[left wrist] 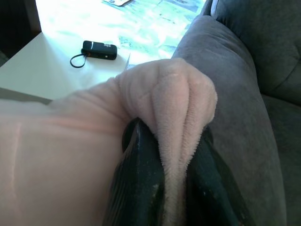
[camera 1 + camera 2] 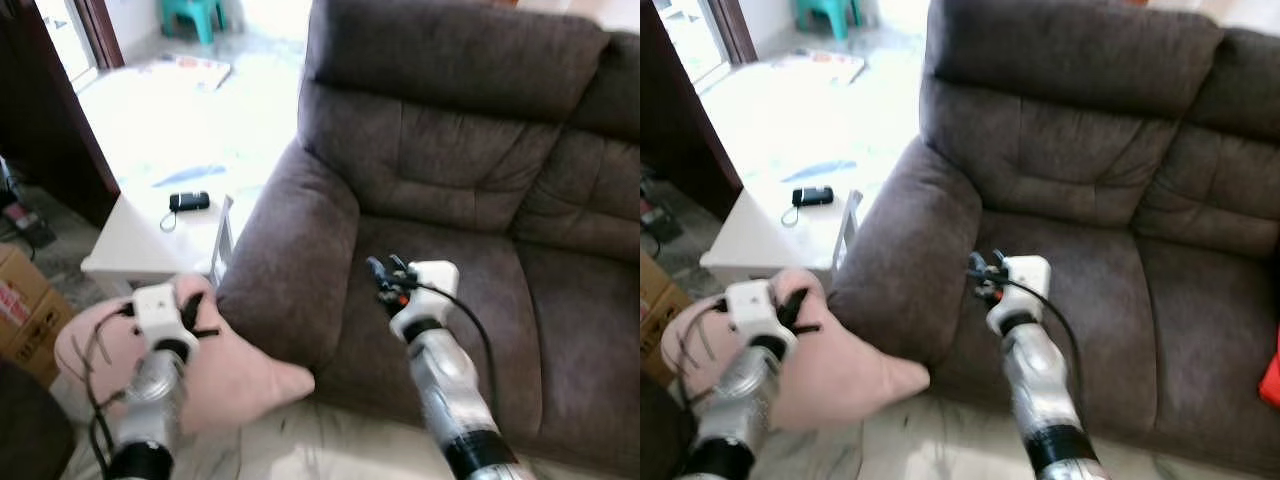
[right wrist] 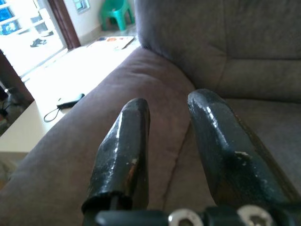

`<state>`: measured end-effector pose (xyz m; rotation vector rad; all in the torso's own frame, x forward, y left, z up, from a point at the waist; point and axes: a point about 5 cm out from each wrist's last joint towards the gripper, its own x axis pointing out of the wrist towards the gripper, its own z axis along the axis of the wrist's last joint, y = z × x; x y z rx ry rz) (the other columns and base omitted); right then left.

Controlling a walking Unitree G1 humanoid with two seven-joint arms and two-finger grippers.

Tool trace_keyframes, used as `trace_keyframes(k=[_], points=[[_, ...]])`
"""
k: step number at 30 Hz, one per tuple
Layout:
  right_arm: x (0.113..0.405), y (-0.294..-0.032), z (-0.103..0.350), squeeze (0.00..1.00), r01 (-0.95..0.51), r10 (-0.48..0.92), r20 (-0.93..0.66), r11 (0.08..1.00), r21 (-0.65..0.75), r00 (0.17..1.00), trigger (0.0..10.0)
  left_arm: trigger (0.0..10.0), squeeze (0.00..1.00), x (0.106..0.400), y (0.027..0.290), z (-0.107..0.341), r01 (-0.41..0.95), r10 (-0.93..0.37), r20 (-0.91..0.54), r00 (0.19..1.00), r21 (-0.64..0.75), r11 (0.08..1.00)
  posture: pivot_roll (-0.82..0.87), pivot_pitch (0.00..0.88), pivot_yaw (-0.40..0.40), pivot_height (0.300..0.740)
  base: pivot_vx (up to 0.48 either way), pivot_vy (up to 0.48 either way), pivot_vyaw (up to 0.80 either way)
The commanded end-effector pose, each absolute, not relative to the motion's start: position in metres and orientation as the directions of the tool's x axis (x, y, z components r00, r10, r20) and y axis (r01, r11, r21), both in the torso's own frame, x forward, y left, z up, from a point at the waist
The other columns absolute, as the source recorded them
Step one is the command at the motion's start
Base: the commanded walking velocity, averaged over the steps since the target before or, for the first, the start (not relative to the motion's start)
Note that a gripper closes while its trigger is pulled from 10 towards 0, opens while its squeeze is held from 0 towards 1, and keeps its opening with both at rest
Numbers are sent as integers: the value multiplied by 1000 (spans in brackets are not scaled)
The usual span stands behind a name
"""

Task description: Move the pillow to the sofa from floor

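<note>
Left gripper clamped tight on a bunched fold of the pink pillow, fingers pinching plush from both sides. Pillow hanging low beside the brown sofa, against its armrest, in front of a white side table with a small black device. Right gripper parted, holding nothing, raised over the seat cushion beside the armrest, forearm angled up.

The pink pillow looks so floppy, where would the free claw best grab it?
Probably the loose corner of the pillow sticking out toward the sofa, approached from the right claw's side. The left claw already pinches a fold.
</note>
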<state>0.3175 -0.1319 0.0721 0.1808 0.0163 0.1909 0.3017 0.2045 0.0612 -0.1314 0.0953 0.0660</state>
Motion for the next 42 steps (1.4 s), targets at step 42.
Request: trace_keyframes(k=[42], points=[[323, -132, 73, 0, -193, 197, -8, 967, 167, 980, 10000, 10000, 0, 315, 195, 96, 14, -10, 37, 999, -111, 994, 109, 0, -89, 740, -171, 0, 0]])
